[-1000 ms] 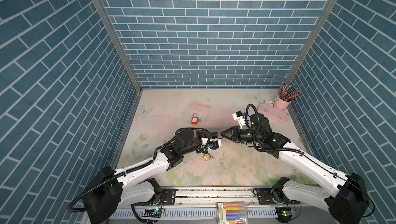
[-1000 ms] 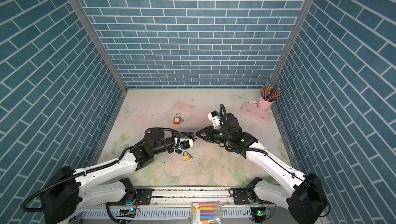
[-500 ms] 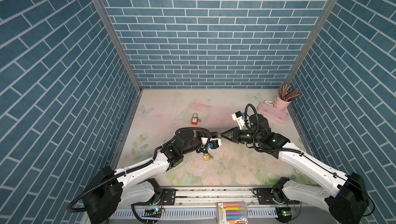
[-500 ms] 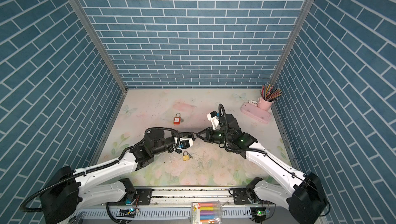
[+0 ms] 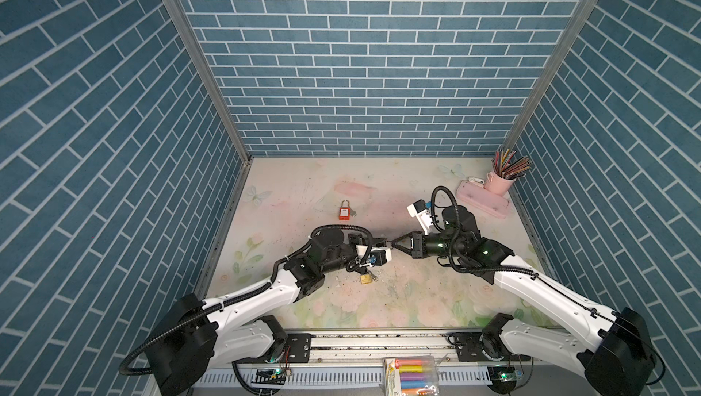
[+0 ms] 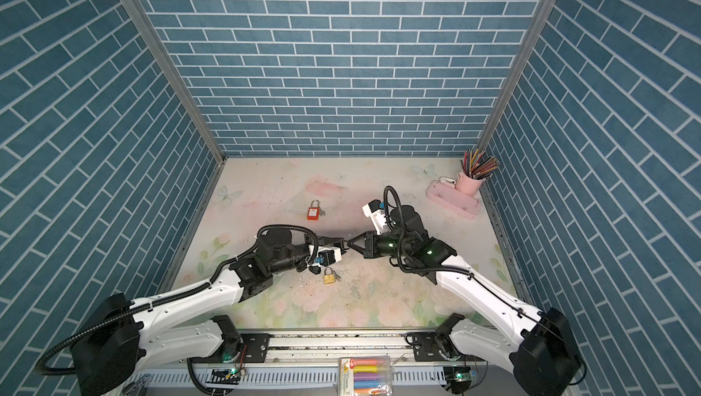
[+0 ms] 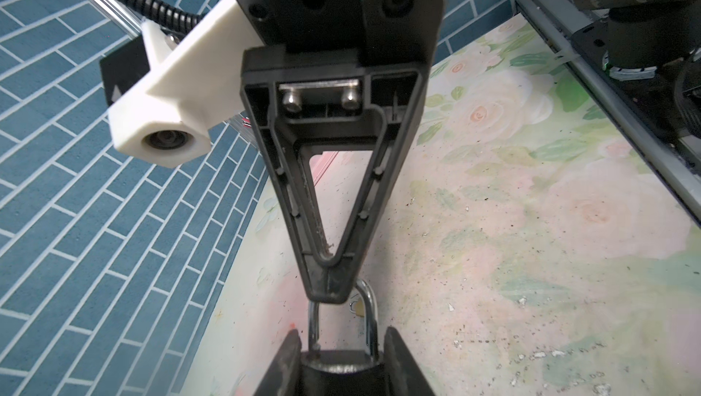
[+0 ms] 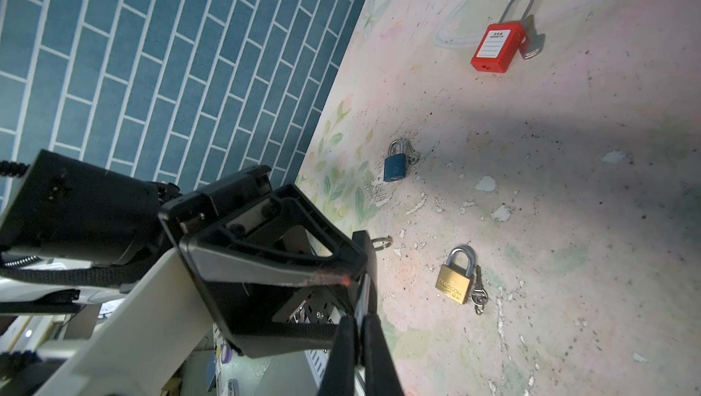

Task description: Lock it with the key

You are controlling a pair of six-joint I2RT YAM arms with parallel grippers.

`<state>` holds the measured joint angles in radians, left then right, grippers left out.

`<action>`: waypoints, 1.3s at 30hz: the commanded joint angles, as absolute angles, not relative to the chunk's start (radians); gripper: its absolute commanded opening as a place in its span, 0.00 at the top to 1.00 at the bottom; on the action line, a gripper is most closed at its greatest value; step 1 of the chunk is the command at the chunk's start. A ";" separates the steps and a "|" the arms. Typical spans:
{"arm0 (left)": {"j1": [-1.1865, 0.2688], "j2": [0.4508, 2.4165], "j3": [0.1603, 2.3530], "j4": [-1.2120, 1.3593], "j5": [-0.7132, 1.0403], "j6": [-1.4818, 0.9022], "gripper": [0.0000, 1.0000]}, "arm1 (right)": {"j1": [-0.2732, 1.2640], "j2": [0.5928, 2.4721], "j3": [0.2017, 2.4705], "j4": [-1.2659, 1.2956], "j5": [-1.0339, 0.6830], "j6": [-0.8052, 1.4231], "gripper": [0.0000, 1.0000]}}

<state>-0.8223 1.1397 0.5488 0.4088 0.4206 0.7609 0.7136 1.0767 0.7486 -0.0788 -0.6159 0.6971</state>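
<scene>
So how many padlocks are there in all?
4. A red padlock lies at the back, a brass padlock nearer the front, a blue padlock toward the left wall, and a dark padlock sits in the left gripper. More may be hidden.

Lettering on red padlock (image 8: 497, 47) and brass padlock (image 8: 455, 285) seems unreadable.

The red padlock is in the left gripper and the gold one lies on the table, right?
No. The red padlock lies on the table too, as both top views show; the left gripper grips a dark padlock. The gold one does lie there.
</scene>
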 commanded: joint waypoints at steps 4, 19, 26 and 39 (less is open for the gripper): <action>-0.828 1.138 0.578 0.466 0.486 0.796 1.00 | 0.727 1.065 0.725 -0.043 -0.689 0.609 1.00; -0.835 1.160 0.622 0.510 0.510 0.811 1.00 | 0.727 1.118 0.685 0.047 -0.724 0.664 1.00; -0.842 1.169 0.638 0.556 0.521 0.793 1.00 | 0.727 1.142 0.669 0.077 -0.738 0.682 1.00; -0.843 1.181 0.695 0.680 0.528 0.736 1.00 | 0.727 1.205 0.627 0.139 -0.764 0.699 1.00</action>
<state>-0.8089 1.1938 0.5728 0.3809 0.4084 0.7456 0.6941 1.1564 0.6640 0.1295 -0.6754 0.6765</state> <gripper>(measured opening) 0.349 0.060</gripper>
